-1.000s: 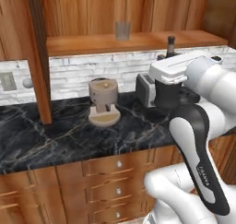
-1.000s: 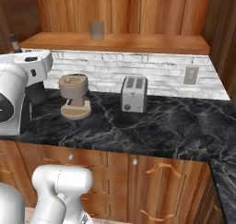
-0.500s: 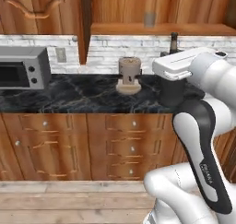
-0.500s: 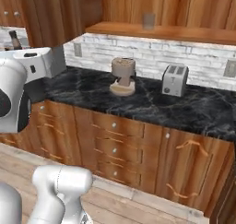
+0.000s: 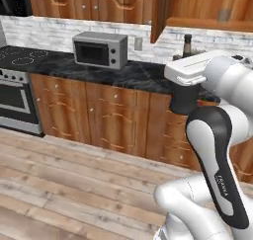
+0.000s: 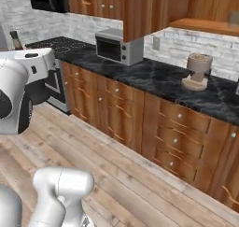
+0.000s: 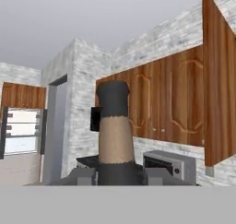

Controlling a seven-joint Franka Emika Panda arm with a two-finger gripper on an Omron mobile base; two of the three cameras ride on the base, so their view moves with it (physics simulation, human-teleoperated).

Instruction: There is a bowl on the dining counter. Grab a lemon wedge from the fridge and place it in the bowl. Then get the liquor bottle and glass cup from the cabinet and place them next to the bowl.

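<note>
My gripper (image 7: 118,176) is shut on the liquor bottle (image 7: 115,135), whose tan neck and dark cap rise between the two fingers in the hand view. The bottle's dark neck (image 5: 187,44) pokes up behind my white hand in the left base view, and the bottle (image 6: 15,39) shows above the hand at the left edge of the right base view. The glass cup (image 5: 225,15) stands on the open cabinet's shelf; the right base view shows the glass cup (image 6: 233,18) at the far right. The bowl and the lemon wedge are out of view.
A grey microwave (image 5: 101,49) sits on the black marble counter (image 5: 143,73) above wooden drawers. A stove (image 5: 17,91) stands at the left. The open cabinet door (image 6: 138,12) hangs over the counter. A tan coffee machine (image 6: 198,72) is on the counter. Wooden floor lies in front.
The base has backed away from the counter and turned, so the whole scene shifted; the microwave and stove came into view. The bottle stays in my shut gripper.
</note>
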